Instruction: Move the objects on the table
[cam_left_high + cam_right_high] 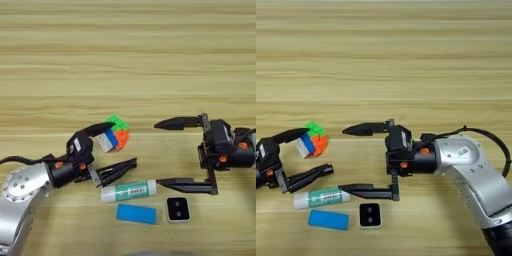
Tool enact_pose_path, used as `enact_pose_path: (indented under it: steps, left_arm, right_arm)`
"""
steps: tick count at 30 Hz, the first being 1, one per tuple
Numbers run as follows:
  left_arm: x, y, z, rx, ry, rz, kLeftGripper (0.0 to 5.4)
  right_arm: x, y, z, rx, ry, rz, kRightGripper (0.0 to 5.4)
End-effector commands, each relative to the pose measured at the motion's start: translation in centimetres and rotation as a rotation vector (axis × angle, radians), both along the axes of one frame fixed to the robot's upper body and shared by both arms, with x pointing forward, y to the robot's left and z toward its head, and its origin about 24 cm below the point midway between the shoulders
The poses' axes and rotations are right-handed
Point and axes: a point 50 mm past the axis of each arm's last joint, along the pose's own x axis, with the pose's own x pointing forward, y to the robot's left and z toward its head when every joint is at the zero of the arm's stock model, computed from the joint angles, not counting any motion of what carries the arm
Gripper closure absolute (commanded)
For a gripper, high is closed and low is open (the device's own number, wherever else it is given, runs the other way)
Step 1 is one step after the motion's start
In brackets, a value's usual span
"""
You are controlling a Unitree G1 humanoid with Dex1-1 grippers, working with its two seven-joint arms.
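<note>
My upper left finger point(97, 128) covers part of the puzzle cube point(114, 135); whether it touches is unclear. My right arm point(245, 150) is cut by the picture's edge.

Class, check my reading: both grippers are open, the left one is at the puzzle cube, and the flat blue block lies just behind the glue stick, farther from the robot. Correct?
One slip. The left eye view shows the flat blue block in front of the glue stick, nearer the robot, not behind it. The rest stands: the left gripper is open at the puzzle cube, and the right gripper is open.
</note>
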Motion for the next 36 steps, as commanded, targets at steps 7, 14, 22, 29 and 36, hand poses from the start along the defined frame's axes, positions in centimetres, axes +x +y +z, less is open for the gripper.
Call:
enact_pose_path:
  steps: [7,14,22,29,36]
  left_arm:
    - [-0.4,-0.5,0.9,-0.040,-0.027,-0.020,0.02]
    - [0.2,-0.6,2.2,-0.129,-0.091,0.081,0.02]
    - [0.9,-0.2,4.5,-0.313,-0.222,0.388,0.02]
    - [0.3,0.0,4.5,-0.438,-0.229,0.577,0.02]
    - [-0.4,1.2,2.5,-0.348,-0.295,0.821,0.02]
  right_arm:
    - [0.3,0.0,0.3,0.023,-0.017,-0.036,0.00]
    - [1.6,0.1,0.6,0.128,-0.062,-0.260,0.00]
    - [2.5,-1.1,1.9,0.351,-0.138,-0.667,0.00]
    - [2.0,-2.5,1.4,0.480,-0.138,-0.975,0.00]
    - [1.2,-4.5,-0.1,0.461,-0.242,-1.238,0.00]
